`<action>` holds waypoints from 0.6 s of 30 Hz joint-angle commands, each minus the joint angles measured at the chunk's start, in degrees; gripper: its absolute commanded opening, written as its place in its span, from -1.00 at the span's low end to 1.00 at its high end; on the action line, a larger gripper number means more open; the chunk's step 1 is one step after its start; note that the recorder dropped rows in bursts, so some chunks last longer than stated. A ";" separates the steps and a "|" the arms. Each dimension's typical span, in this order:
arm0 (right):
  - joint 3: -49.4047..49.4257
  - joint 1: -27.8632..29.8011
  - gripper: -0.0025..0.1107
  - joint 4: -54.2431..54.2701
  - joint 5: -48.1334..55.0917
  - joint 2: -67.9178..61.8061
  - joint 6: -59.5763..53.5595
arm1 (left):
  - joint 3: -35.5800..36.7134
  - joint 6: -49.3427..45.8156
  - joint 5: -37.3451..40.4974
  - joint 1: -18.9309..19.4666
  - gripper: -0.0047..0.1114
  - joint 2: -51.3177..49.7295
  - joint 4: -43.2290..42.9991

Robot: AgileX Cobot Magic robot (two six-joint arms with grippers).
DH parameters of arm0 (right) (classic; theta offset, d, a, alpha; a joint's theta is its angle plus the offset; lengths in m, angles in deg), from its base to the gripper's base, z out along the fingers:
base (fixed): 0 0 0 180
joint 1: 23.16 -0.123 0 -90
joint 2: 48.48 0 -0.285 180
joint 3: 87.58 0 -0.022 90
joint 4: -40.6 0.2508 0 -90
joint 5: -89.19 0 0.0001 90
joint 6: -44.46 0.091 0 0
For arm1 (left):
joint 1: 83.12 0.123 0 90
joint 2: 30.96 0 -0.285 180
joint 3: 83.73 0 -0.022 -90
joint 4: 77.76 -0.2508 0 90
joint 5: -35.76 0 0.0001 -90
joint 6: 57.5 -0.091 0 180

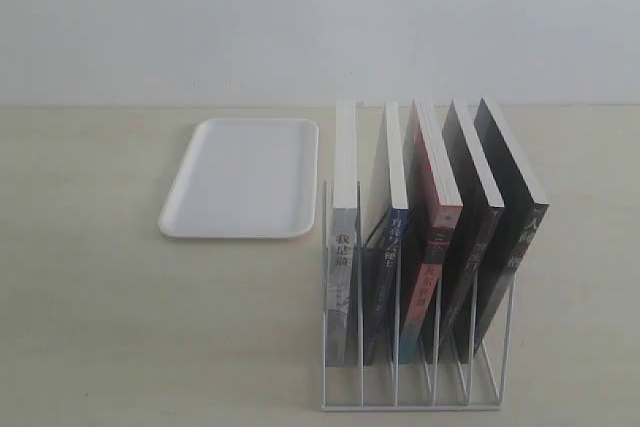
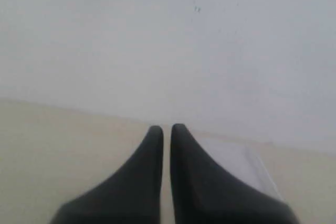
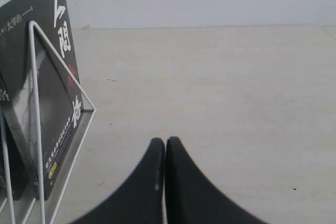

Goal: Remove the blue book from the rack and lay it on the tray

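1. The blue book (image 1: 390, 257) stands up in the rack (image 1: 410, 379). It is in the second slot from the left, and its dark spine with pale letters faces the camera
2. A grey-white book (image 1: 344, 237) stands in the slot on its left. A red-and-teal book (image 1: 428, 267) stands in the slot on its right. After that come two black books (image 1: 500, 227) in the last two slots
3. The tray (image 1: 240, 179) lies flat on the table (image 1: 100, 297). It is just beside the rack, to the left and a bit further back. The tray and the rack do not touch
4. The left gripper (image 2: 166, 129) shows only in the left wrist view. Its two dark fingers are close together with just a thin slit between them, and they hold nothing. Past the fingers there is a blurry white patch on the table that looks like the tray
5. The right gripper (image 3: 165, 142) shows only in the right wrist view. Its fingers are pressed together and they hold nothing. It hangs over the table near the end of the rack, where one of the black books stands behind a white wire
6. Neither gripper touches the blue book or the rack
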State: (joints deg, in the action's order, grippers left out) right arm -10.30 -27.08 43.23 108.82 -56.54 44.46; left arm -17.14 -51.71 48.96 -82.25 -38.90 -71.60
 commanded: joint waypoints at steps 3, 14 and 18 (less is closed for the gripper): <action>-0.07 0.38 -0.96 -0.19 -0.64 0.27 0.00 | -2.01 -1.35 -14.61 0.17 -0.84 0.15 -2.40; -0.07 0.38 -0.96 -0.19 -0.64 0.27 0.00 | -2.01 24.53 -39.12 0.17 -0.84 0.15 -2.44; -0.07 0.38 -0.96 -0.19 -0.64 0.27 0.00 | -3.75 40.38 -47.87 0.17 -0.84 -0.17 -4.56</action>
State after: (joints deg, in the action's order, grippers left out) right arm -10.30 -27.08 43.23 108.82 -56.54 44.46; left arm -19.13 -16.43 5.77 -82.25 -38.69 -74.91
